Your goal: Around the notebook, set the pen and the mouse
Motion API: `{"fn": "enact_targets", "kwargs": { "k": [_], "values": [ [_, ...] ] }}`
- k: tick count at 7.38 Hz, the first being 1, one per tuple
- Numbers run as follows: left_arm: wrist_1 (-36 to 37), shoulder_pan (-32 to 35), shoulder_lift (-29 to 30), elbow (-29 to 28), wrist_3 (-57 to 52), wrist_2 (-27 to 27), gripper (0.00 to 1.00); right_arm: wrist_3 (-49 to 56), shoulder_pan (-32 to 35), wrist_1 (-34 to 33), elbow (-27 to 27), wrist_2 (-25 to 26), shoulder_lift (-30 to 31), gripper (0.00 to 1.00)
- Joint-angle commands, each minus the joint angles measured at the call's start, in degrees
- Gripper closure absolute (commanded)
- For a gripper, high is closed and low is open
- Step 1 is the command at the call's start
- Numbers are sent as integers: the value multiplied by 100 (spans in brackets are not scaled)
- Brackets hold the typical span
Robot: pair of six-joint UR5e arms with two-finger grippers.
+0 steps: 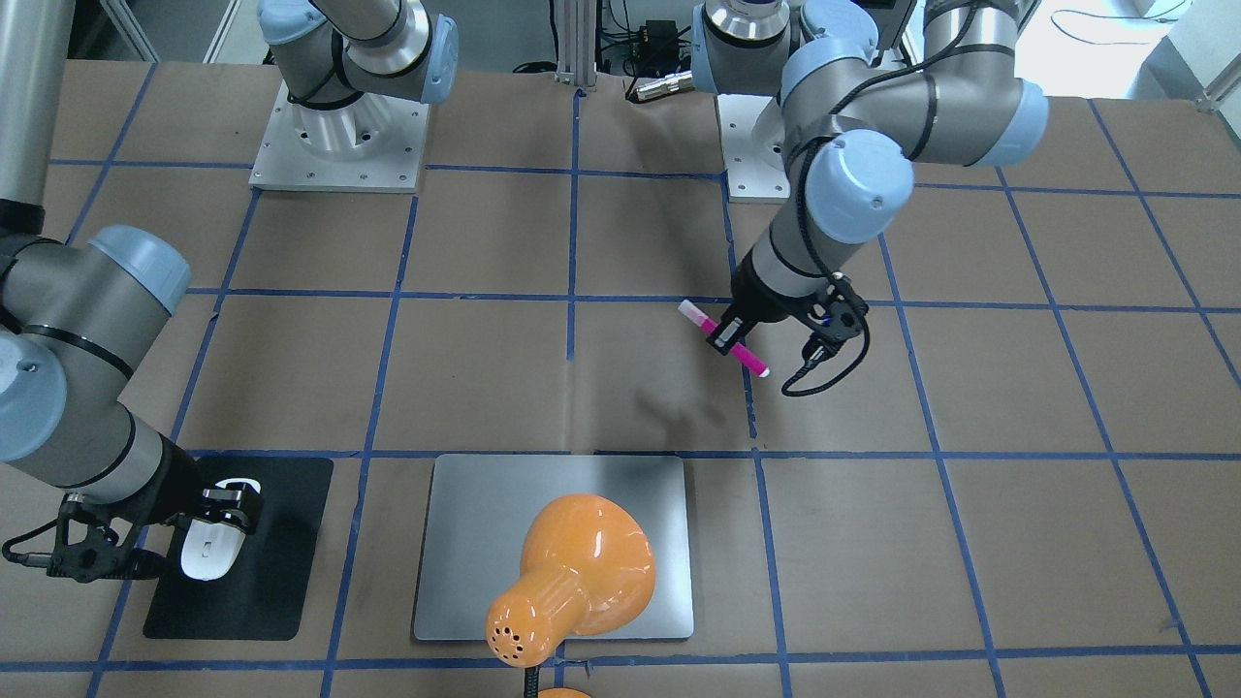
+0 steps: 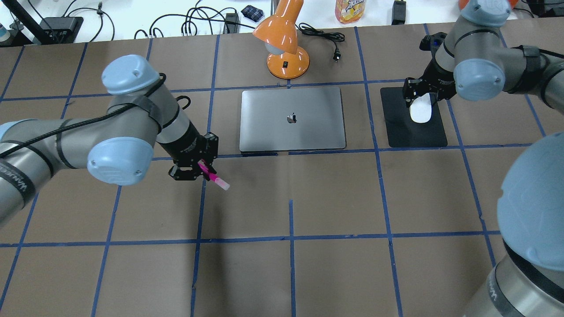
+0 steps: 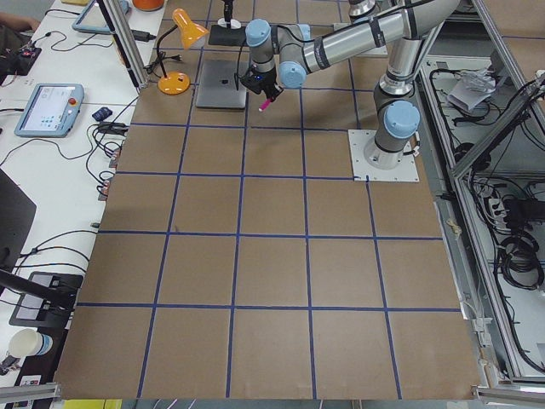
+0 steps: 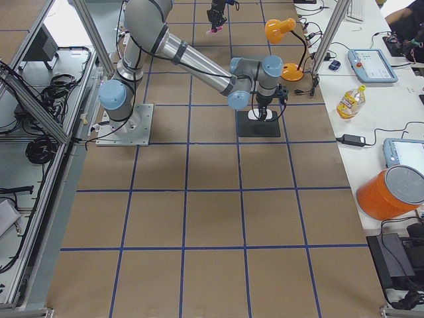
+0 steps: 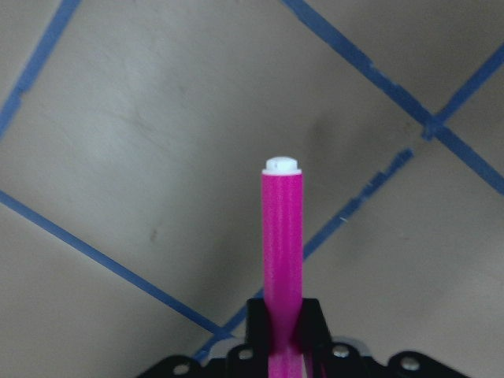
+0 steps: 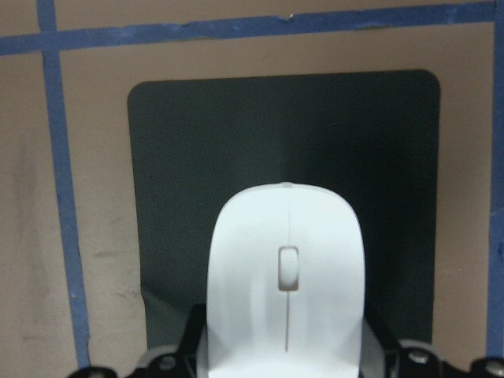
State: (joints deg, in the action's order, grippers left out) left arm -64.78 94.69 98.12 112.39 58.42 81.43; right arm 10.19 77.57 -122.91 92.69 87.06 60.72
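My left gripper [image 2: 199, 167] is shut on the magenta pen [image 2: 214, 178], gripping it near the middle and holding it tilted above the brown table, near the front left of the silver notebook [image 2: 308, 127]. The wrist view shows the pen [image 5: 282, 236] sticking out past the fingertips [image 5: 311, 319], white end forward. My right gripper [image 2: 421, 97] is shut on the rear of the white mouse [image 2: 421, 113] over the black mat [image 2: 414, 134], to the notebook's right. I cannot tell whether the mouse [image 6: 285, 268] touches the mat.
An orange desk lamp [image 2: 286, 57] stands just behind the notebook, and its shade [image 1: 582, 572] hides part of the notebook [image 1: 465, 543] in the front-facing view. A loose plug [image 2: 335, 56] lies beside the lamp. Blue tape lines grid the table.
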Motion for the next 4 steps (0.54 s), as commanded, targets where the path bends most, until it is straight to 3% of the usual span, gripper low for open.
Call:
{"fn": "enact_targets", "kwargs": {
  "k": [1,4],
  "values": [
    [974,1064,530,-59,2097,47,96,53,12,-41,38,109,-139,78],
    [1073,1647,1277,-498,3461,39,96,71,12,-76,29,223,-315,77]
  ]
}}
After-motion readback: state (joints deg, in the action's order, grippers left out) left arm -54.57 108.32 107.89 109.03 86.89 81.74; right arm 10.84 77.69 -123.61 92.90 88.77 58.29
